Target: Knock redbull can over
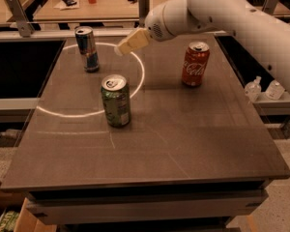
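Observation:
The redbull can [87,48] is a slim blue-and-silver can standing upright at the far left of the dark table [183,144]. My gripper [124,44] hangs above the table on the white arm [222,8], which reaches in from the upper right. Its tan fingers point left toward the redbull can, a short gap to the can's right, not touching it.
A green can [116,101] stands upright in front of the redbull can. A red Coca-Cola can [195,64] stands at the right. A bright ring of light [135,88] lies on the table around the left cans. Two small clear bottles [263,90] sit off the table's right edge.

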Available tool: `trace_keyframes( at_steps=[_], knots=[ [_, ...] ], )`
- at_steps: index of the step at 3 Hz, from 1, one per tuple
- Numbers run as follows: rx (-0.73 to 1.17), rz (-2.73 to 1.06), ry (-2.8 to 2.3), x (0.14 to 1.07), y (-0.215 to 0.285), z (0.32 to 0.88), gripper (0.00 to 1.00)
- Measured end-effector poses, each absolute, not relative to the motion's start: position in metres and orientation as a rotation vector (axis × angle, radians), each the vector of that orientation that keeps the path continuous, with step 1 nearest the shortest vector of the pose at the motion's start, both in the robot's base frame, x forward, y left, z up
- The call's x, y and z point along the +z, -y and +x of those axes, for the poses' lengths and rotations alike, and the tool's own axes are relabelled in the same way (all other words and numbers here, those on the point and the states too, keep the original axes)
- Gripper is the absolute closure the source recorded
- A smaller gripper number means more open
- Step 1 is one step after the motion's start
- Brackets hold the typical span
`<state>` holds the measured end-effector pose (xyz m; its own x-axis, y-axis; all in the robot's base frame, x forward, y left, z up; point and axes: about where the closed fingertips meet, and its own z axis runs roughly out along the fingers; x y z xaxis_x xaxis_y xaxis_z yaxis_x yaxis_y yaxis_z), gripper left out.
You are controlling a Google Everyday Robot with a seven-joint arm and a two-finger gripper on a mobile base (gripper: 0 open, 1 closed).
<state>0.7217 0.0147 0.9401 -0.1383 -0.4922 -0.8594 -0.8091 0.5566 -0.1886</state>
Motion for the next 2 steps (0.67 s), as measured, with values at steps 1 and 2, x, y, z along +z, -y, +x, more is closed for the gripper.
trace_keyframes(
  at_steps=[1,2],
  knots=[
    [0.433,-1.156,-1.750,0.933,-0.034,0.730,0.00],
    [0.479,-1.191,-1.723,0.925,-0.055,0.734,0.00]
  ],
)
